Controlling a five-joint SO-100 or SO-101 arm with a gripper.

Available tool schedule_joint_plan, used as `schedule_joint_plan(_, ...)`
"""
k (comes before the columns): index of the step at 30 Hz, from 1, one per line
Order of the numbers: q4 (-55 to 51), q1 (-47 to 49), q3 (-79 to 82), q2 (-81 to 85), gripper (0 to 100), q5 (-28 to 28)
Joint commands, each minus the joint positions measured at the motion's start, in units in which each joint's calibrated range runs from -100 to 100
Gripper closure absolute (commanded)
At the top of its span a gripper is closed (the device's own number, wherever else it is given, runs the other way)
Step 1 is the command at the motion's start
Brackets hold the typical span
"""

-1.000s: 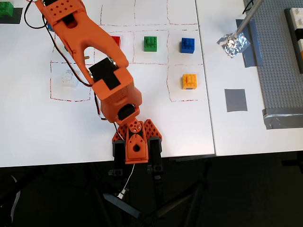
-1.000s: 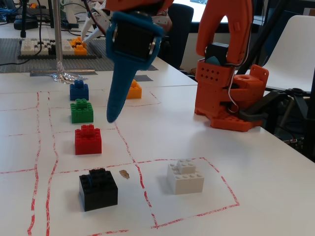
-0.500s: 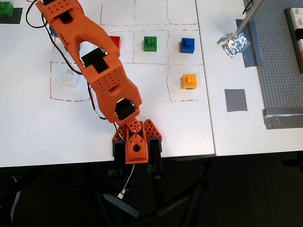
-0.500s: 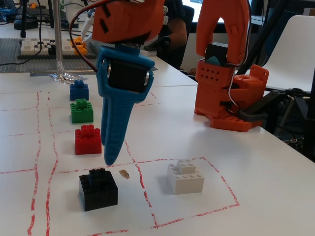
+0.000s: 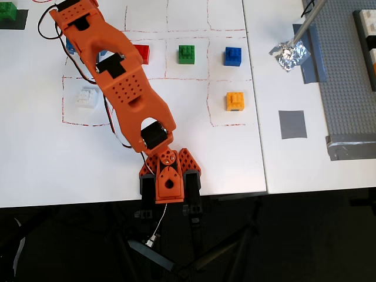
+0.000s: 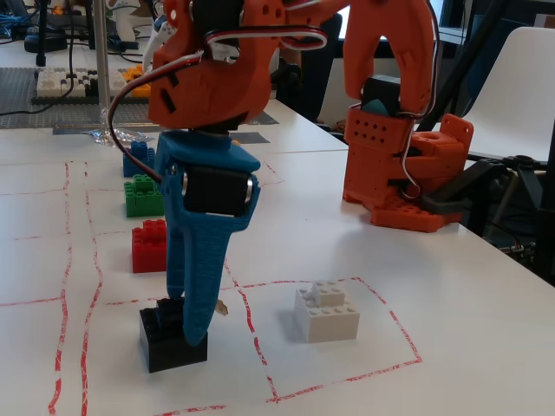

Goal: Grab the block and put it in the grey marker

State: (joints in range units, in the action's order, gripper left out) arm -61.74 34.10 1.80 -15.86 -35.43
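Note:
The black block (image 6: 169, 340) sits on the white table inside a red-lined cell in the fixed view. In the overhead view the arm hides it. My gripper (image 6: 192, 332) points straight down onto it. One blue finger (image 6: 198, 277) reaches down along the block's near right side beside its stud, and the other finger is hidden behind it. In the overhead view only a blue sliver of the gripper (image 5: 70, 46) shows at the arm's left edge. The grey marker (image 5: 292, 124) is a flat square patch far to the right, on the second table panel.
Red (image 5: 141, 53), green (image 5: 187, 54), blue (image 5: 233, 56), orange (image 5: 235, 100) and white (image 5: 87, 97) blocks sit in the red-lined grid. Crumpled foil (image 5: 289, 54) and a studded grey baseplate (image 5: 346, 76) lie at the right. The arm's base (image 5: 169, 179) stands at the front edge.

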Motion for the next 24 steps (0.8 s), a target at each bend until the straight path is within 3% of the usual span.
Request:
schedule_joint_plan(1, 2.06, 1.59, -4.7, 2.54, 71, -1.17)
schedule_joint_plan(15, 6.47, 1.5, -5.07, -2.88, 74, -2.44)
schedule_joint_plan(24, 8.35, 2.12, -3.98, -3.14, 100, -2.49)
